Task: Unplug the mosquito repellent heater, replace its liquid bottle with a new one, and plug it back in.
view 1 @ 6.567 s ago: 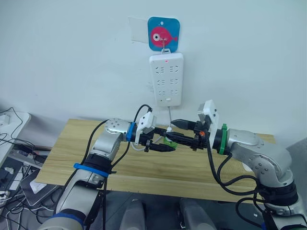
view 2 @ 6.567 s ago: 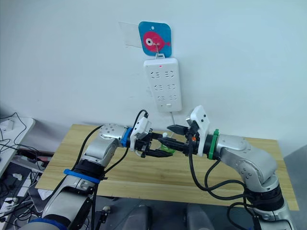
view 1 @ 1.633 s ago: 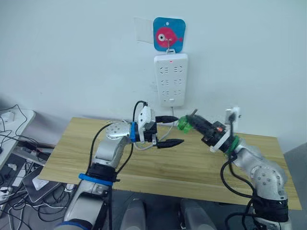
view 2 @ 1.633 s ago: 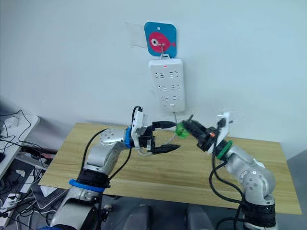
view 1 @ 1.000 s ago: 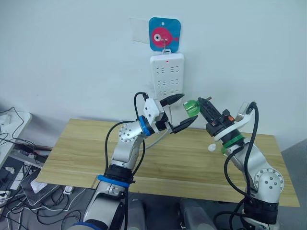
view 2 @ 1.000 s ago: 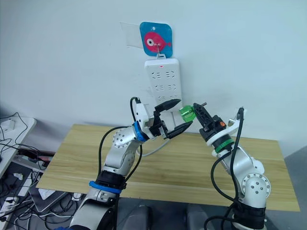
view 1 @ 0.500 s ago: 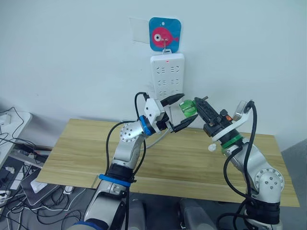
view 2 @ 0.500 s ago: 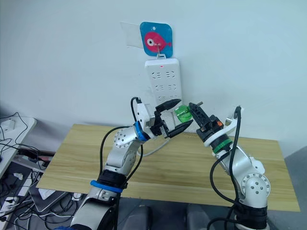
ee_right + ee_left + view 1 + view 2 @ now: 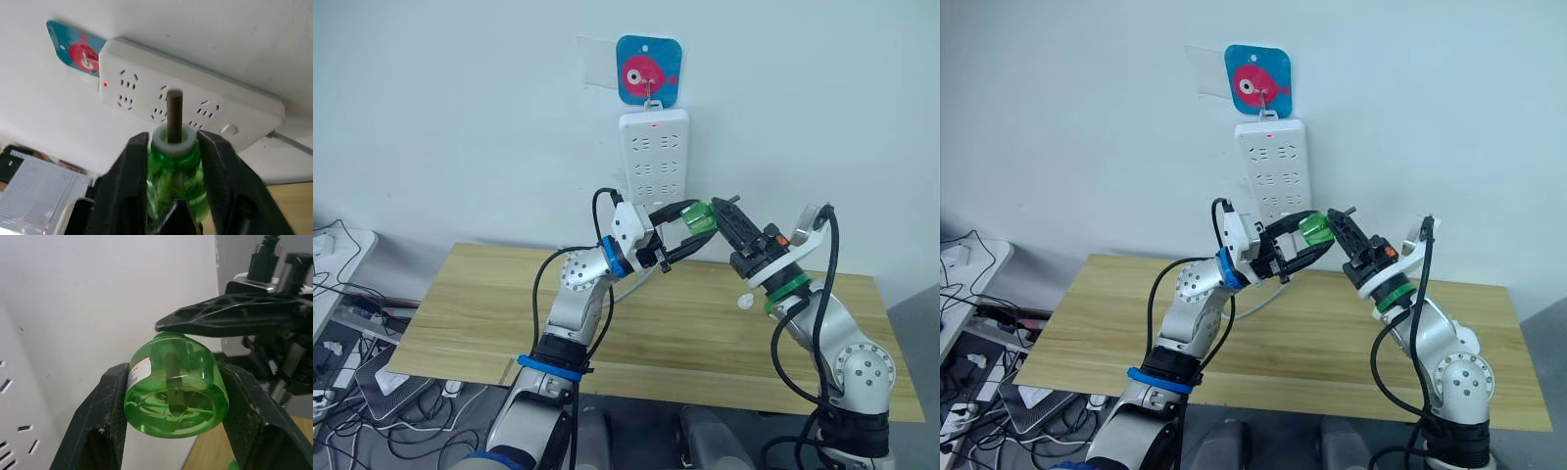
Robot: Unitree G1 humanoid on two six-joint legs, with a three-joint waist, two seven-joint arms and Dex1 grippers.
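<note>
The liquid bottle point(image 9: 173, 384) is clear green with a dark wick point(image 9: 174, 115) rising from a white collar. It hangs in the air just below the wall power strip point(image 9: 654, 162). My right gripper point(image 9: 1336, 227) is shut on the bottle near its neck. My left gripper point(image 9: 698, 221) comes in from the left, and its fingers point(image 9: 113, 404) press on both sides of the bottle's body. A small white rounded piece point(image 9: 744, 302) shows by my right forearm. I cannot tell whether it is the mosquito repellent heater.
The power strip hangs from a blue hook plate with a pink fish point(image 9: 648, 70), and a red light is lit at the strip's top. Its cable point(image 9: 631, 282) drops to the wooden table point(image 9: 480, 313). Cables and electronics lie at the lower left point(image 9: 342, 352).
My left gripper's fingers, spread open half a second ago, have shut on the green bottle. My right gripper still holds the bottle in about the same spot.
</note>
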